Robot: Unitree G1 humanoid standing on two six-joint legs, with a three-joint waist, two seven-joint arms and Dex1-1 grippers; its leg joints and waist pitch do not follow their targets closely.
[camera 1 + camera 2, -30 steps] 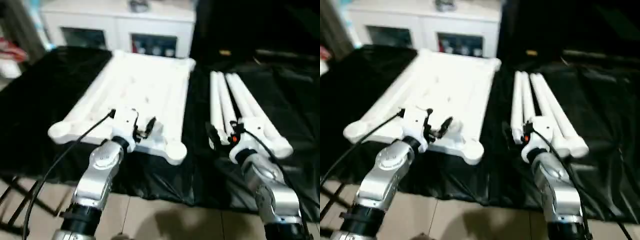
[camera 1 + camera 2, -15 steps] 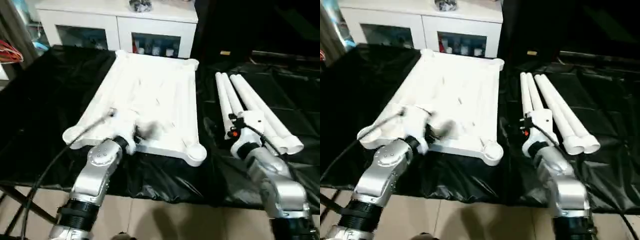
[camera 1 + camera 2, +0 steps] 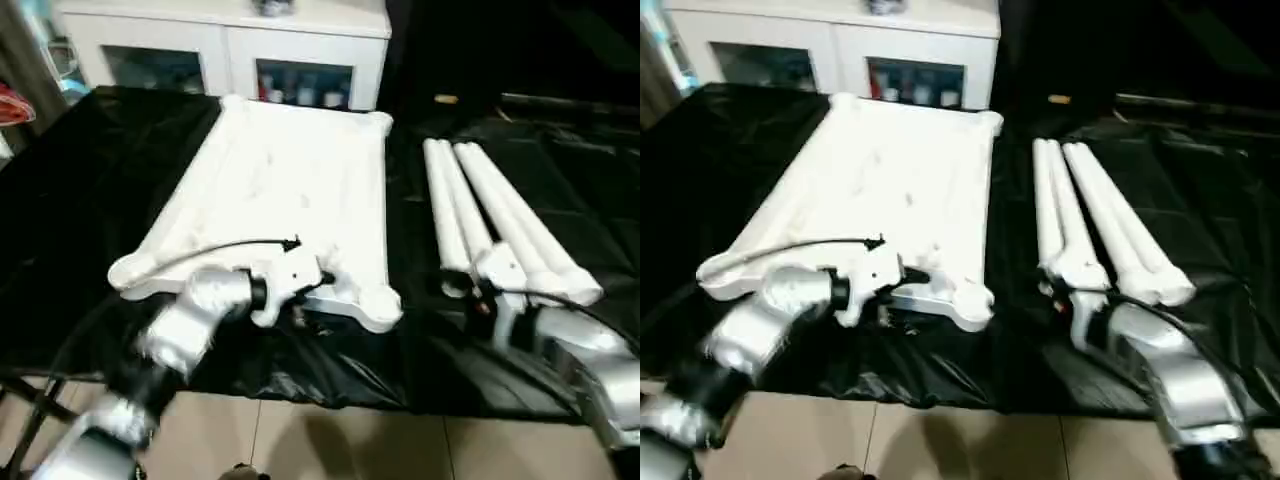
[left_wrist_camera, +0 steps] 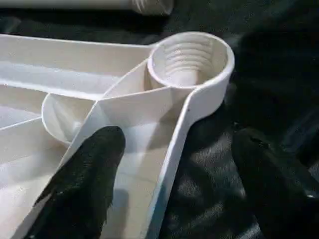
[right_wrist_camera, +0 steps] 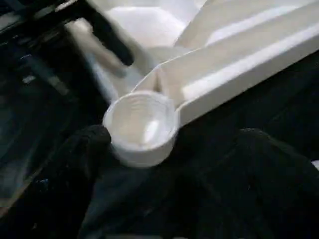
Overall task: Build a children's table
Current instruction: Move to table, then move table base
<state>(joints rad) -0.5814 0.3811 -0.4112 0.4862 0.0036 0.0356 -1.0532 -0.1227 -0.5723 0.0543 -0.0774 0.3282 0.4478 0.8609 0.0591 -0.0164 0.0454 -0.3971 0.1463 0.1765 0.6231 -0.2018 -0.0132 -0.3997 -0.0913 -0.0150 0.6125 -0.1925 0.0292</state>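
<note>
The left gripper stands wide open, its fingers straddling the near edge of the upturned tabletop beside a threaded corner socket. The right gripper (equally wide) faces that socket; legs lie alongside on black cloth.

Legible markings: none that I can read from my station. The white table top, the legs beside it, the black cloth underneath and the white cabinet behind carry no text, label, brand, number or sign that I can make out. Small items sit behind the cabinet's glass doors, too blurred for me to tell any lettering.
</note>
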